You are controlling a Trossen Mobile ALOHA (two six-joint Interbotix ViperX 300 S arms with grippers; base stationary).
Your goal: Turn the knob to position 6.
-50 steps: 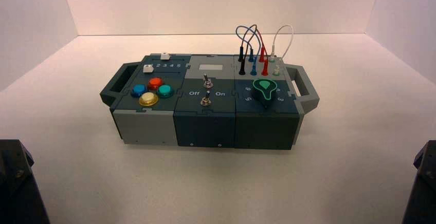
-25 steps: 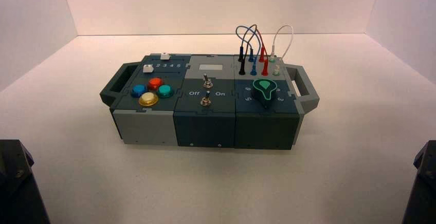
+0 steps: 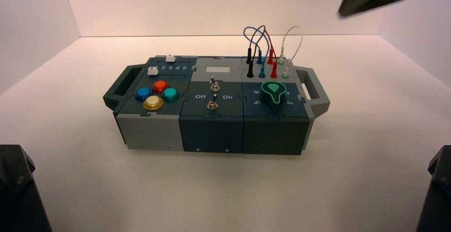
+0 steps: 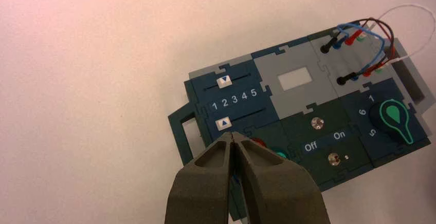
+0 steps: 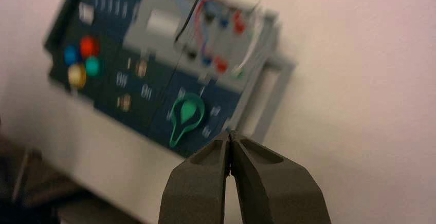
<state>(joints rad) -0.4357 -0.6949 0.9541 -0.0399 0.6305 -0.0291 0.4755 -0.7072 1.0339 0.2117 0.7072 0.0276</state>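
Dark teal, with a bright green teardrop face, the pointer knob (image 5: 187,112) sits in the near right section of the box (image 3: 213,133), lower than my right tool (image 5: 230,134) and off to that tool's left. The right tool hangs in the air above the right end of the box, its two fingers together, gripping nothing and well apart from the knob. Being the nearer one, it is held there, I judge, so I can come down on the knob without crossing the wires (image 3: 274,35), which stand behind the knob, farther from me.

My left tool (image 4: 231,135) is also closed and empty, raised over the left part of the box, away from the knob; I take it to be waiting, out of the other arm's way.

The knob's narrow tip points towards the near edge of the box, past the printed 5. The 6 (image 4: 362,112) lies beyond that 5, on the box's left side of the knob, so the tip seems to rest two places short of it. Next I would open the right tool, lower it astride the pointer and turn clockwise as seen from above. A loose grip could slip, and too much twist could carry the tip on to 1.
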